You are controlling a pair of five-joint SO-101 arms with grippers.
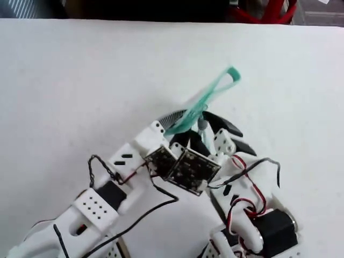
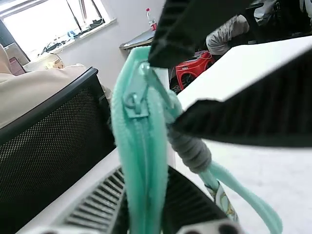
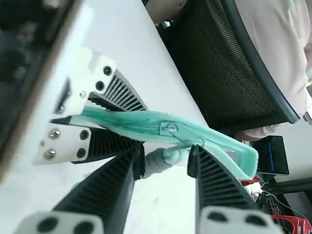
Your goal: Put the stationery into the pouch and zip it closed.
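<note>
Pouch (image 1: 209,97), teal, is up in the air over the table (image 1: 80,80), caught in the left gripper near the middle of the high view. Its free end points up and away from the arms.

The left fingers (image 2: 92,207), ribbed and black, are pressed together on one end of the pouch, one on each face. The zip runs out edge-on from between them. Partway along the zip sits the slider (image 2: 134,103), and a grey pull (image 2: 191,151) hangs from it. The right fingers (image 3: 112,185) are open around that pull, just beside the slider. I cannot tell whether the zip past the slider is shut.

The left gripper (image 1: 173,124) and the right gripper (image 3: 165,158) are very near each other, the right one's fingers reaching in close to the left one's. In the high view the left arm comes in from the lower left and the right arm from the lower right, and their wrists meet just under the pouch. A black mesh chair (image 2: 53,141) stands beyond the table's edge.
</note>
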